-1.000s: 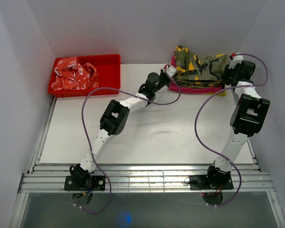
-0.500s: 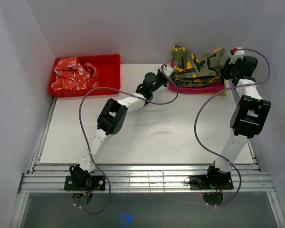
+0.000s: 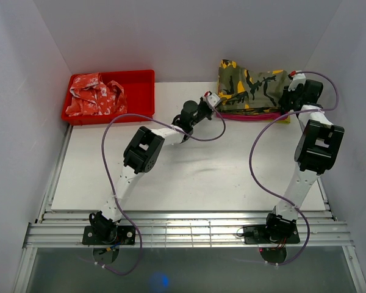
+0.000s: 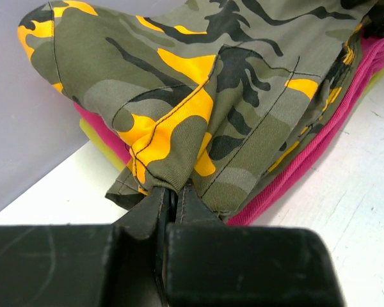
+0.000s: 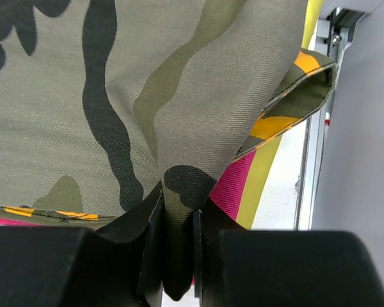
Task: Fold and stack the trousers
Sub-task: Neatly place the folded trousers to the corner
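Note:
The camouflage trousers (image 3: 251, 86) lie spread on a folded pink cloth (image 3: 250, 114) at the table's back right. My left gripper (image 3: 215, 101) is shut on their near left corner; in the left wrist view (image 4: 173, 190) the cloth (image 4: 198, 96) bunches out from between the jaws. My right gripper (image 3: 291, 91) is shut on their right edge; in the right wrist view (image 5: 177, 211) a fold of the trousers (image 5: 115, 83) hangs pinched between the jaws.
A red tray (image 3: 141, 79) at the back left holds a red-and-white patterned garment (image 3: 96, 94). Yellow cloth (image 5: 269, 176) lies under the pink one (image 5: 233, 182). White walls stand close behind and to the right. The table's right rail (image 5: 320, 115) is beside my right gripper.
Both grippers have pulled the trousers' near edge toward the front. The bunched trousers now lie spread flatter over the pink cloth.

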Available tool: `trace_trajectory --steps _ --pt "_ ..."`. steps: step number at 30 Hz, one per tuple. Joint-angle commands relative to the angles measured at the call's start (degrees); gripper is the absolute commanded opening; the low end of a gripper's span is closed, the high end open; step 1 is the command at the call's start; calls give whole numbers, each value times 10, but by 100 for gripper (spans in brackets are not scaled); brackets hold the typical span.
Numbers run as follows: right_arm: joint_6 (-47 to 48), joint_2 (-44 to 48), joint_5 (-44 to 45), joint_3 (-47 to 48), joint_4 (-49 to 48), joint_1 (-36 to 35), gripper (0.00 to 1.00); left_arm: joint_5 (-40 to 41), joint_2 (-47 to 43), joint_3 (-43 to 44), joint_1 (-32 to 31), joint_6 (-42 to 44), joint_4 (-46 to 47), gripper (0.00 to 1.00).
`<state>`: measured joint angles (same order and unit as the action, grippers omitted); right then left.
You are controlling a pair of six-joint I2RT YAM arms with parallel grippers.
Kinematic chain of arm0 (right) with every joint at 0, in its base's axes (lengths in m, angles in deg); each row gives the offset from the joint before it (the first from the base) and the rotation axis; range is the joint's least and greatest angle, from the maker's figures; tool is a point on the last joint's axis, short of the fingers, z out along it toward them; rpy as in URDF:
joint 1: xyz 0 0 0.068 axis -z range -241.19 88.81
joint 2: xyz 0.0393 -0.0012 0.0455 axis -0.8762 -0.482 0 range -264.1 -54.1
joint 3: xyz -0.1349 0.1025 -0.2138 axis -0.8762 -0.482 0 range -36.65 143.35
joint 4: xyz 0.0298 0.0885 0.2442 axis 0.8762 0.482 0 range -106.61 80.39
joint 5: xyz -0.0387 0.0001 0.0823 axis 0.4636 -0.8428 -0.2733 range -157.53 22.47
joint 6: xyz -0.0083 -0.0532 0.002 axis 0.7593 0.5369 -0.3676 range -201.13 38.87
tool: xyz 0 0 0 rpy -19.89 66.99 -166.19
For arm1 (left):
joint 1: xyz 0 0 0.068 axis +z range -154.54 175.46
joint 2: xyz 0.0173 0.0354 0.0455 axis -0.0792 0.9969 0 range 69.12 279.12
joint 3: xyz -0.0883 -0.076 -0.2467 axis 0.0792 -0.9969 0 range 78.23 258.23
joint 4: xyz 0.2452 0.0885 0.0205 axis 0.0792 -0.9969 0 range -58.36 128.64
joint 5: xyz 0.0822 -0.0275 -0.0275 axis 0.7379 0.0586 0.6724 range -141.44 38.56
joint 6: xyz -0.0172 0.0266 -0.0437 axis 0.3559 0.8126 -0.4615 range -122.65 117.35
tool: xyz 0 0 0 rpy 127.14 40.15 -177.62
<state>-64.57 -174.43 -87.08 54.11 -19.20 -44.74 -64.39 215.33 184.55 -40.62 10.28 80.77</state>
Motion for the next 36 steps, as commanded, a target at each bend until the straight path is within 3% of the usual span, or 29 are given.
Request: trace_trajectory --steps 1,2,3,5,6,8,9,11,14,16,18,23,24,28,31,32,36 --pt "47 -12 96 37 11 18 18 47 -64 -26 30 24 -18 4" --pt "47 -13 101 42 21 19 31 49 -66 -28 30 22 -23 9" --pt "46 -13 109 49 50 18 38 53 -70 -34 30 16 -26 21" --pt "45 -10 117 64 70 18 48 71 -87 -42 30 8 -33 33" --pt "44 -3 126 67 75 19 56 76 -94 -47 30 7 -36 46" --pt "45 7 133 73 90 18 69 98 -121 -62 30 -1 -49 58" --pt "44 18 140 76 94 19 73 107 -130 -67 30 -5 -53 69" --pt "43 32 143 85 112 18 83 122 -169 -84 34 -25 -77 83" --pt "42 62 142 98 143 19 96 116 -230 -102 40 -60 -140 98" --pt "44 88 133 104 170 19 98 112 -265 -120 43 -77 -180 98" --pt "46 116 119 112 192 19 90 87 -325 -138 47 -102 -243 98" --pt "67 184 61 119 282 20 90 47 -431 -172 57 -192 -451 98" --pt "73 194 51 116 296 19 90 38 -456 -197 58 -208 -459 98" --pt "100 243 -7 108 381 19 90 -58 -611 -291 72 -178 -523 98" --pt "124 285 -51 86 448 19 90 -74 -639 -291 112 -144 -654 98" --pt "130 296 -62 76 463 20 90 -69 -634 -281 137 -134 -736 98" --pt "160 358 -115 14 534 20 90 -59 -634 -270 196 -82 -860 98"
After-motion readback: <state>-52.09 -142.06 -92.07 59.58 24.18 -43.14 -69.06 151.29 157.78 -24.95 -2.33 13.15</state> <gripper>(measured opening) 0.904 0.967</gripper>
